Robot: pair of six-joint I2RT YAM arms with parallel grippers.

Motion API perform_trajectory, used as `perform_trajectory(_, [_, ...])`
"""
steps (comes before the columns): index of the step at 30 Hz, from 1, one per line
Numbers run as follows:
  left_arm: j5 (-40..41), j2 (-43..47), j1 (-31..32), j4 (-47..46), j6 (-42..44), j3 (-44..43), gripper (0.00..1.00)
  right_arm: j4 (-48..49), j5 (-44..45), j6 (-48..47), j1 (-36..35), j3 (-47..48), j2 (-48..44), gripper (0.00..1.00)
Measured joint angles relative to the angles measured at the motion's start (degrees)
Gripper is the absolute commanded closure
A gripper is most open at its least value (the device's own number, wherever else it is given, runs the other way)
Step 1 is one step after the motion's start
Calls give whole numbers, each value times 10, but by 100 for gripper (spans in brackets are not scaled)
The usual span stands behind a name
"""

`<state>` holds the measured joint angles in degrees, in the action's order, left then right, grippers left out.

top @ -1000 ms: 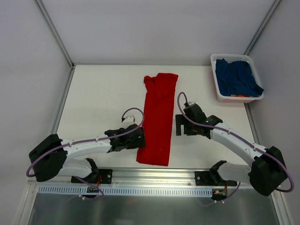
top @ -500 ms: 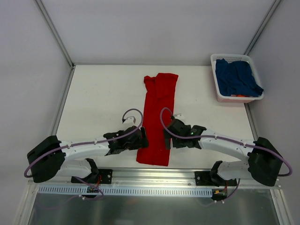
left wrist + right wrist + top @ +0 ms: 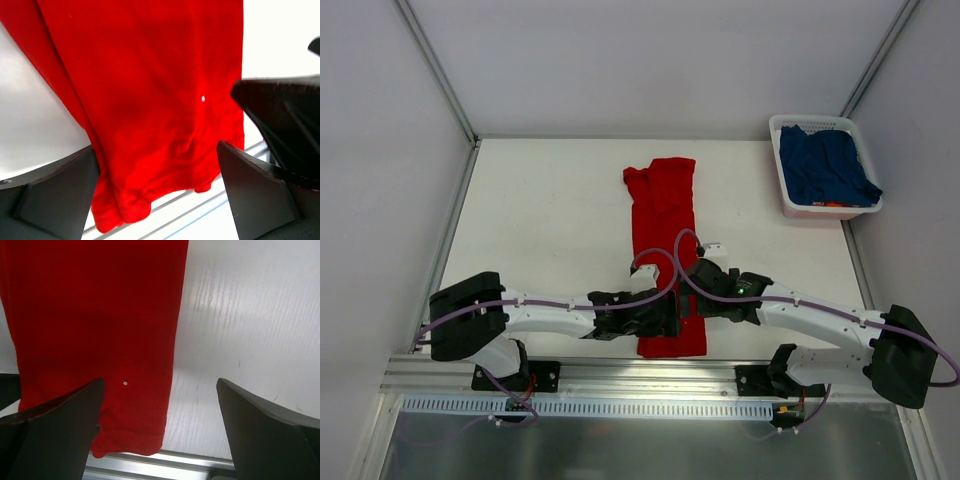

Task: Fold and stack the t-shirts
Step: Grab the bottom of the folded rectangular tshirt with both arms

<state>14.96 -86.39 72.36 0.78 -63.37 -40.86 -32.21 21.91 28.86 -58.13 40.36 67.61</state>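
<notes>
The red t-shirt point(image 3: 665, 210) lies folded lengthwise into a long strip down the middle of the table, its hem at the near edge. My left gripper point(image 3: 665, 320) is open over the strip's near end. In the left wrist view the red cloth point(image 3: 150, 90) lies between the fingers point(image 3: 260, 195) of the left gripper point(image 3: 157, 200). My right gripper point(image 3: 692, 303) is open at the strip's right edge. In the right wrist view that gripper point(image 3: 160, 430) straddles the edge of the red cloth point(image 3: 95, 315). The navy t-shirt point(image 3: 825, 165) lies crumpled in the basket.
The white plastic basket point(image 3: 778, 128) stands at the table's far right corner. The aluminium rail point(image 3: 620, 375) runs along the near edge, and the red hem point(image 3: 125, 210) reaches it. Grey walls close in the far side and the left and right sides.
Both grippers have moved in over the near end of the red shirt, the left arm reaching far to the right. The shirt's near end has shifted right.
</notes>
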Motion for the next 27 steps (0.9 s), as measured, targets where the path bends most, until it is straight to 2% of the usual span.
perform_trajectory(7, [-10, -3, 16, -1, -19, -2, 1, -10, 11, 6, 0, -5, -14, 0])
perform_trajectory(11, [-10, 29, 15, -2, -37, 29, 1, -14, 16, 13, 0, -26, -26, 1])
perform_trajectory(19, [-7, 112, 15, 11, -85, 100, 1, -15, 16, 37, 0, -73, -56, 21])
perform_trajectory(25, [-8, 99, 15, 14, -99, 94, 2, -8, 11, 43, 0, -83, -56, 26])
perform_trajectory(27, [-8, 87, 15, 14, -101, 83, 3, 0, 9, 46, -2, -87, -56, 31])
